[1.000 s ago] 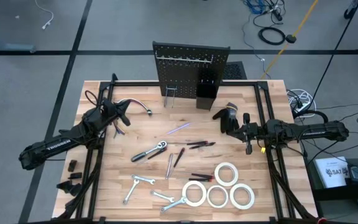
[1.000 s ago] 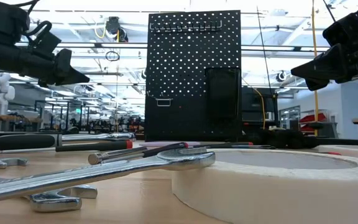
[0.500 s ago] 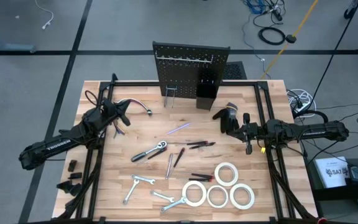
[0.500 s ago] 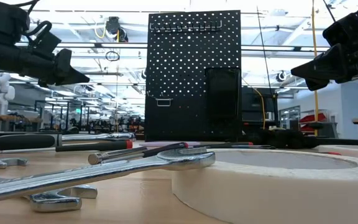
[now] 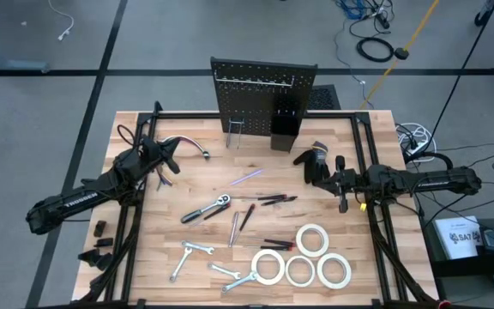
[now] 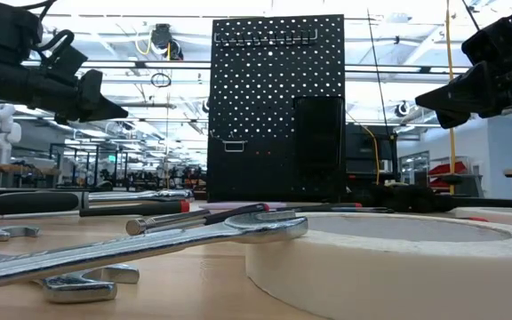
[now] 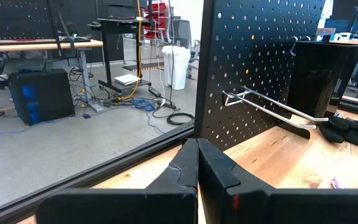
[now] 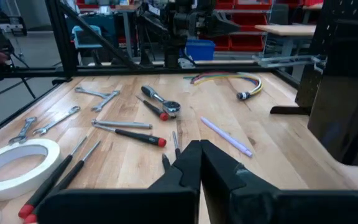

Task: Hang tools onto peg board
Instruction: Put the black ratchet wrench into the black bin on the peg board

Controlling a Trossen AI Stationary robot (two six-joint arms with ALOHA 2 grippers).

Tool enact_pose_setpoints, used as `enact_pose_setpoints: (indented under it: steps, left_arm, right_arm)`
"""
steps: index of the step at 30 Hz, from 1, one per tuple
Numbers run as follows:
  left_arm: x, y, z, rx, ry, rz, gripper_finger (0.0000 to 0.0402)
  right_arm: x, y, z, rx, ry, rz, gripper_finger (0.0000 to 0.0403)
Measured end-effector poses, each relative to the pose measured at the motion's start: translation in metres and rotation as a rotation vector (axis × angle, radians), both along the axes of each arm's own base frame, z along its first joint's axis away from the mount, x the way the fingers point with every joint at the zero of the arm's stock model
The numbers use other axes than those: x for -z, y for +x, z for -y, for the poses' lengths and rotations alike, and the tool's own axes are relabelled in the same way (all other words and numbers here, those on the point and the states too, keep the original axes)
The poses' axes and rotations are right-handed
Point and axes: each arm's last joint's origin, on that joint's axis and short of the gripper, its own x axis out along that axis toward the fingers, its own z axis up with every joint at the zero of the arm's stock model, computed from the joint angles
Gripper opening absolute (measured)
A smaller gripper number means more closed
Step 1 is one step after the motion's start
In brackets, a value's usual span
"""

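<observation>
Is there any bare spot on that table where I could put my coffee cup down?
Yes. Bare wood lies between the peg board and the ratchet, apart from a thin purple stick. The near left corner, left of the wrenches, is also free. It is crowded near the tape rolls and the screwdrivers.

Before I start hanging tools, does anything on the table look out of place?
Yes: a black glove lies right of the peg board, and a thin lilac stick lies mid-table; neither is a tool. Nothing looks spilled or broken.
</observation>
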Motion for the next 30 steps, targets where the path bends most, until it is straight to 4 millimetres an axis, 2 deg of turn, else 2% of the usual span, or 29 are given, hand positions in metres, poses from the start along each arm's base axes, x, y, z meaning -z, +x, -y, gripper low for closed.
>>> enact_pose_setpoints:
  steps: [3, 8, 14, 22, 27, 30]
  left_arm:
    - [0.0, 0.0, 0.0, 0.0, 0.0, 0.0, 0.0001]
    - [-0.001, 0.0, 0.0, 0.0, 0.004, 0.011, 0.0001]
    - [0.0, 0.001, 0.001, 0.054, -0.149, 0.145, 0.0001]
    - [-0.003, 0.002, 0.002, 0.068, -0.317, 0.324, 0.0001]
    - [-0.007, 0.003, 0.003, 0.111, -0.303, 0.355, 0.0001]
    - [-0.012, 0.005, 0.005, 0.229, -0.269, 0.298, 0.0001]
  right_arm:
    - [0.0, 0.0, 0.001, 0.028, -0.005, 0.002, 0.0]
    - [-0.001, 0.0, 0.001, 0.035, 0.106, 0.011, 0.0]
    - [-0.013, 0.0, 0.003, 0.111, 0.14, 0.142, 0.0003]
    - [-0.026, 0.003, 0.003, 0.102, 0.15, 0.278, 0.0054]
    - [-0.034, 0.008, 0.004, 0.143, 0.154, 0.326, 0.0087]
    - [-0.047, 0.013, 0.005, 0.157, 0.151, 0.318, 0.0099]
